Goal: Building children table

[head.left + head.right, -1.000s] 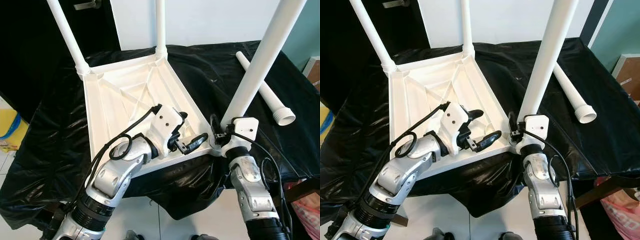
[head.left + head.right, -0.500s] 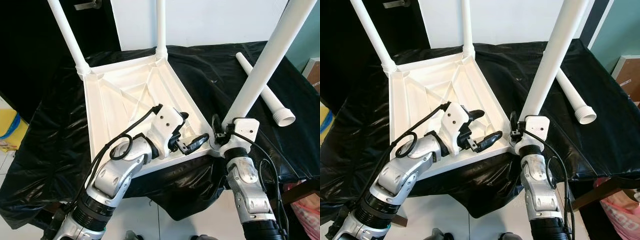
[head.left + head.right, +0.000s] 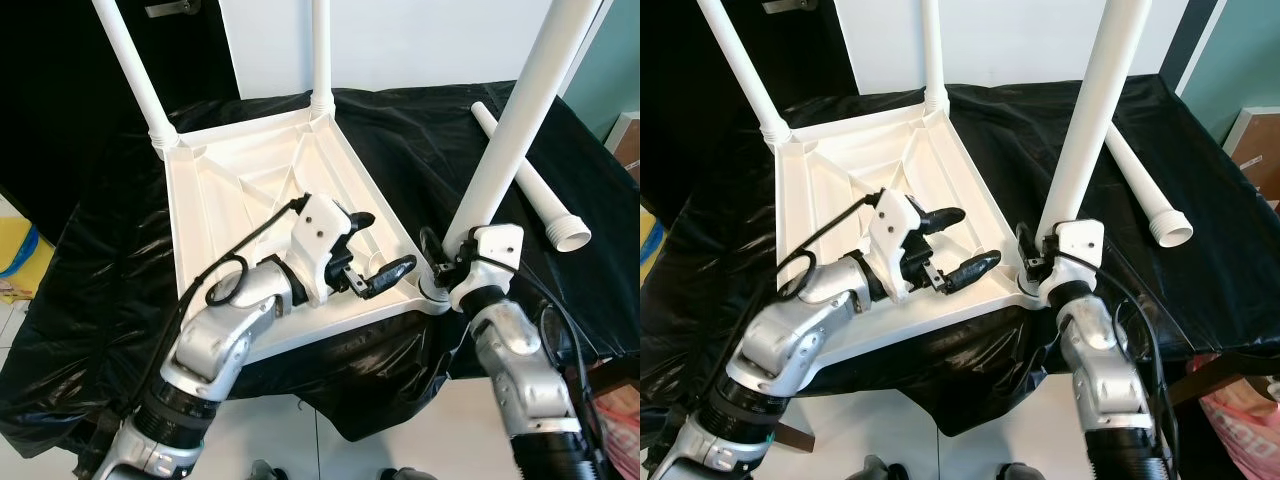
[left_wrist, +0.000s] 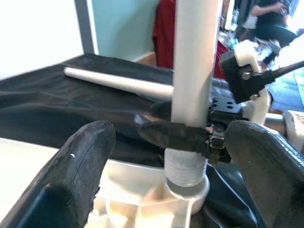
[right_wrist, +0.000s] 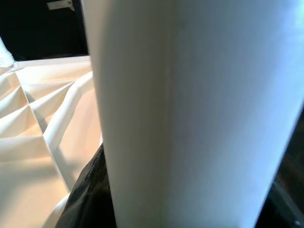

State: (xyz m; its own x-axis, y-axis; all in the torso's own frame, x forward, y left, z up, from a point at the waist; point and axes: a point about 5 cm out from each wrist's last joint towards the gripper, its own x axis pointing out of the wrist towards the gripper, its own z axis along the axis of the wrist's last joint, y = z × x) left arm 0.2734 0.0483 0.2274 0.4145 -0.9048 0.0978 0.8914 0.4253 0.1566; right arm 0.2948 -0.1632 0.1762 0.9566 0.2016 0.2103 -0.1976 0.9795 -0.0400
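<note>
The white children's tabletop (image 3: 250, 190) lies upside down on the black-draped counter (image 3: 420, 140), two legs standing in its far corners at 11 and 12 o'clock. The right hand (image 3: 440, 268) is clamped on a third table leg (image 3: 505, 140) just above its threaded end, which sits in the corner socket (image 3: 432, 296) at 4 o'clock. The left hand (image 3: 375, 250) hovers over the tabletop's near edge, fingers spread apart — holding nothing. A loose leg (image 3: 530, 185) lies on the counter at 2 o'clock.
</note>
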